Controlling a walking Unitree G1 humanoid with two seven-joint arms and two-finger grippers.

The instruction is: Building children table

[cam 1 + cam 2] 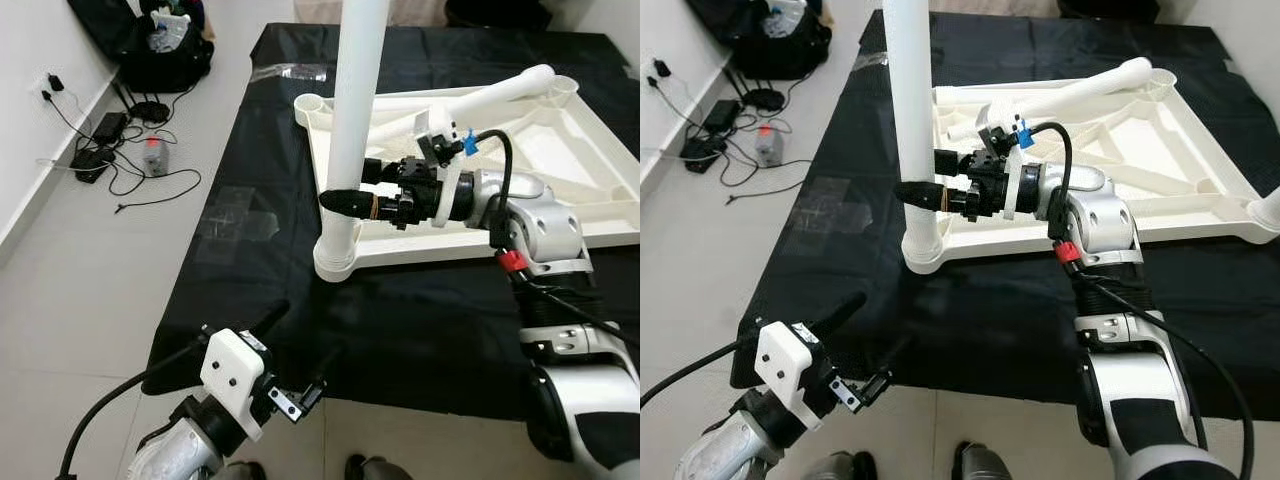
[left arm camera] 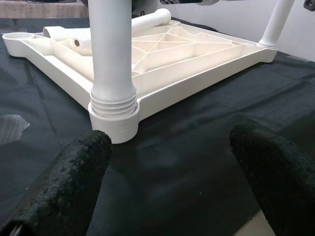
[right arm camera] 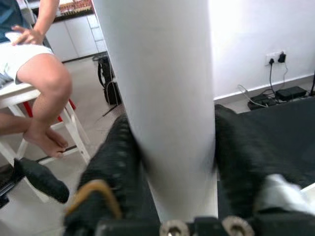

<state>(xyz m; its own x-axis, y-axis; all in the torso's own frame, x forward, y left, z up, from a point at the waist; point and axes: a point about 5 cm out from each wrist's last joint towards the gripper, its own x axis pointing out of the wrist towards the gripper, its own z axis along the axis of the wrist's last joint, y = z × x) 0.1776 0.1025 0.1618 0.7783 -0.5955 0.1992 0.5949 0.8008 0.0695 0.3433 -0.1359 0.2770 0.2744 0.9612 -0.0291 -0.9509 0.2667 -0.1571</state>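
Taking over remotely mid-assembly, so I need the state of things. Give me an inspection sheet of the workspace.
Surface: black cloth spread over a table on a pale tiled floor.
Job's things: white tabletop lying underside up; one upright leg seated in its near corner socket; a loose leg lying across the frame; another leg standing at the near right corner.
Clutter: clear plastic wrap at the cloth's edge.
Grippers: right claw shut on the upright leg; left claw open, low over the cloth's near edge.
Cables: chargers and wires by the wall.
Surroundings: black bag; a seated person.
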